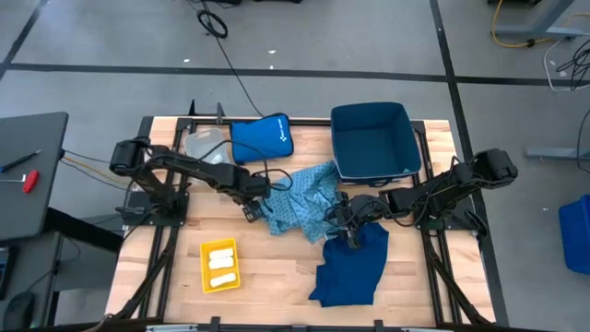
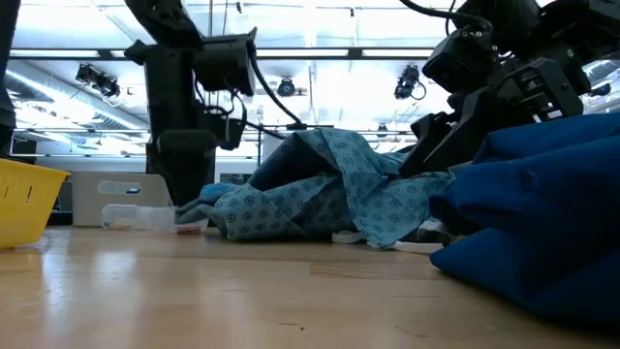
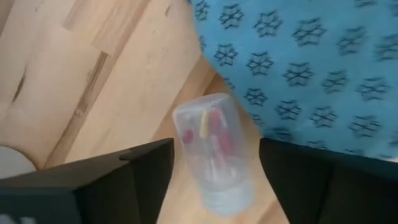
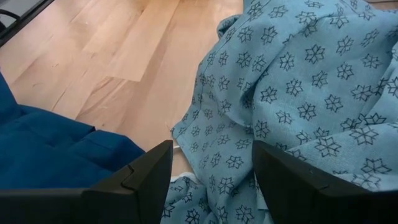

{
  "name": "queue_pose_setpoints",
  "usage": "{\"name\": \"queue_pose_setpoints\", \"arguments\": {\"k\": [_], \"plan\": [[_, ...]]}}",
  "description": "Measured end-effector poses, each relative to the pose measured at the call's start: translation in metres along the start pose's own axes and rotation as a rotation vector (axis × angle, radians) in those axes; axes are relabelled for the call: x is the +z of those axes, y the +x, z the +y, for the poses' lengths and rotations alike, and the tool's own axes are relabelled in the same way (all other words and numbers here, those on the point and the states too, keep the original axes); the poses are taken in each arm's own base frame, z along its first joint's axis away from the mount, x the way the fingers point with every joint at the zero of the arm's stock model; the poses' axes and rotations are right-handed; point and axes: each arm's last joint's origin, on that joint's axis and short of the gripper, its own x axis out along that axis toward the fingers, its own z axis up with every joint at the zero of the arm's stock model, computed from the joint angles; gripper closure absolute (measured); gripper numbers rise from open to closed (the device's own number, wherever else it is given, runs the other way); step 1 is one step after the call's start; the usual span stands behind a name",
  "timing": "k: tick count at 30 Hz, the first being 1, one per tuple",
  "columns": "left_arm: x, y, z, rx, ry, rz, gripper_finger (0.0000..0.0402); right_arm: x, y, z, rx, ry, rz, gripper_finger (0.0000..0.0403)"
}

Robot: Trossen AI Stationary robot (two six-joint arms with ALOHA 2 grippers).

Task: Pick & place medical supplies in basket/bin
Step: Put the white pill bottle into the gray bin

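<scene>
Overhead: left gripper [image 1: 251, 210] sits at the edge of the light-blue patterned garment [image 1: 300, 201]; right gripper [image 1: 351, 240] hangs over the navy garment [image 1: 352, 266]. White rolls [image 1: 220, 262] lie in the yellow tray [image 1: 205, 275], away from the navy bin [image 1: 374, 140].

Low view: a clear vial [image 2: 140, 218] lies on the table [image 2: 291, 291] beside the patterned cloth.

Left wrist: fingers [image 3: 140, 174] spread, the vial [image 3: 214, 152] loose between them.

Right wrist: fingers [image 4: 146, 171] spread, empty, above both garments.
</scene>
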Motion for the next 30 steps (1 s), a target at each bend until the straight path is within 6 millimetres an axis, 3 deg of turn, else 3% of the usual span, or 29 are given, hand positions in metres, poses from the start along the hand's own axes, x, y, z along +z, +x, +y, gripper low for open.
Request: {"name": "queue_pose_setpoints", "arguments": {"k": [6,10,14,18,23,30], "plan": [[0.0,0.015,-0.003,0.027,0.034,0.038,0.0151,0.0,0.0,0.0,0.0,0.0,0.0,0.0174],[0.001,0.018,-0.003,0.066,0.04,0.03,0.0184,0.0,0.0,0.0,0.0,0.0,0.0,0.0174],[0.0,0.019,-0.002,0.091,0.045,0.023,0.0245,0.0,0.0,0.0,0.0,0.0,-0.001,0.0174],[-0.001,0.017,0.0,0.13,0.045,0.018,0.025,0.0,0.0,0.0,0.0,0.0,-0.002,0.0174],[0.0,0.009,0.003,0.189,0.037,-0.045,0.025,0.0,0.0,0.0,0.0,0.0,-0.002,0.0174],[0.01,-0.021,0.008,0.205,-0.011,-0.265,0.025,0.0,0.0,0.0,0.0,0.0,-0.003,0.0174]]}}
